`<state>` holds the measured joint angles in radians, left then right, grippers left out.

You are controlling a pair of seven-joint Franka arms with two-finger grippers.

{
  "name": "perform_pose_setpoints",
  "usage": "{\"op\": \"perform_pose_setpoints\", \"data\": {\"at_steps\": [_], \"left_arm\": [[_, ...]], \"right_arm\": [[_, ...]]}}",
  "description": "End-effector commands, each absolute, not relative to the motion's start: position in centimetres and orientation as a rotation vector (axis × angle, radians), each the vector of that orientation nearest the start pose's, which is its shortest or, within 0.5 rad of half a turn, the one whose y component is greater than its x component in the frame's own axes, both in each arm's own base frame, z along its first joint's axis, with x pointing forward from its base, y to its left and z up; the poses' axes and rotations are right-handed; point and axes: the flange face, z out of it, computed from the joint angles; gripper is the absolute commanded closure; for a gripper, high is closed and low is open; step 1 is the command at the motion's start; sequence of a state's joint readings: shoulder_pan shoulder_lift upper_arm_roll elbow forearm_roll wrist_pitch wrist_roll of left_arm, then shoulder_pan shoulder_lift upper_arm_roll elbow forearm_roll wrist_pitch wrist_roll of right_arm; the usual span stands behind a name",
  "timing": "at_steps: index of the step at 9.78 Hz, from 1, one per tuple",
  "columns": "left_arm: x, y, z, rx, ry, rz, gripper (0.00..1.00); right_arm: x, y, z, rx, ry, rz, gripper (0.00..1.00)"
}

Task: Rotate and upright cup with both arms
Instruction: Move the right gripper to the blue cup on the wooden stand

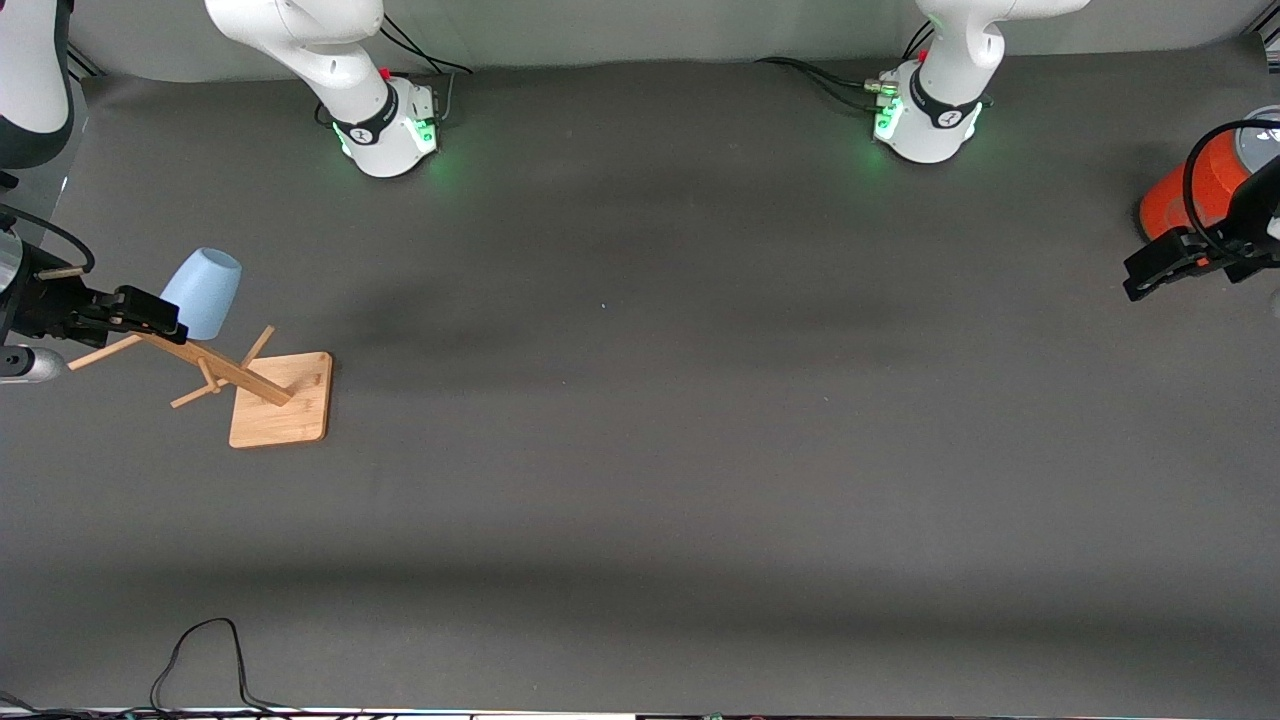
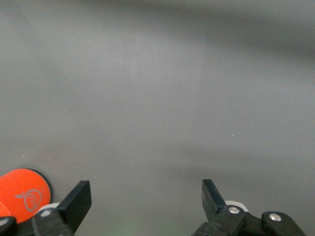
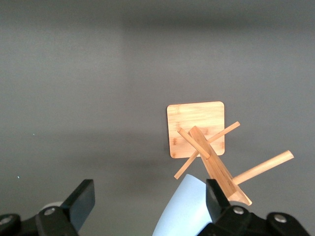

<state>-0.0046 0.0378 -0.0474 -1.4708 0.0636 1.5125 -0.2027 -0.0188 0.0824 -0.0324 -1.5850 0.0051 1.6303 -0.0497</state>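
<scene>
The pale-blue cup [image 1: 205, 290] hangs mouth-down and tilted on a peg of a wooden rack [image 1: 285, 400] near the right arm's end of the table. My right gripper [image 1: 150, 314] is open above the cup. In the right wrist view the cup [image 3: 184, 211] lies between the spread fingers, close to one fingertip [image 3: 216, 196], and my right gripper [image 3: 147, 199] does not hold it. My left gripper [image 1: 1160, 270] is open and empty over the left arm's end of the table, and it waits there. In the left wrist view my left gripper [image 2: 146, 196] shows only bare mat between its fingers.
The rack has a square wooden base [image 3: 196, 125], a slanted post and several pegs sticking out. A large orange cylinder with a grey lid [image 1: 1195, 190] stands by the left gripper, and it also shows in the left wrist view [image 2: 22, 191]. A black cable [image 1: 200, 650] lies at the near edge.
</scene>
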Motion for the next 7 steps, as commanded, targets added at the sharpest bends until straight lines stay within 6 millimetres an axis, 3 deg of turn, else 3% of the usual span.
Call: {"op": "perform_pose_setpoints", "data": {"at_steps": [1,5,7], "left_arm": [[55.9,-2.8,64.8,-3.084,-0.254,-0.015,0.00],[56.1,-2.9,64.6,-3.081,-0.233,-0.004,0.00],[56.1,-3.3,64.0,-3.090,-0.077,0.033,0.00]], "right_arm": [[58.0,-3.0,57.6,-3.140,-0.017,0.046,0.00],[58.0,-3.0,57.6,-3.140,-0.017,0.046,0.00],[57.5,-3.0,57.1,-3.139,-0.017,0.065,0.00]]}}
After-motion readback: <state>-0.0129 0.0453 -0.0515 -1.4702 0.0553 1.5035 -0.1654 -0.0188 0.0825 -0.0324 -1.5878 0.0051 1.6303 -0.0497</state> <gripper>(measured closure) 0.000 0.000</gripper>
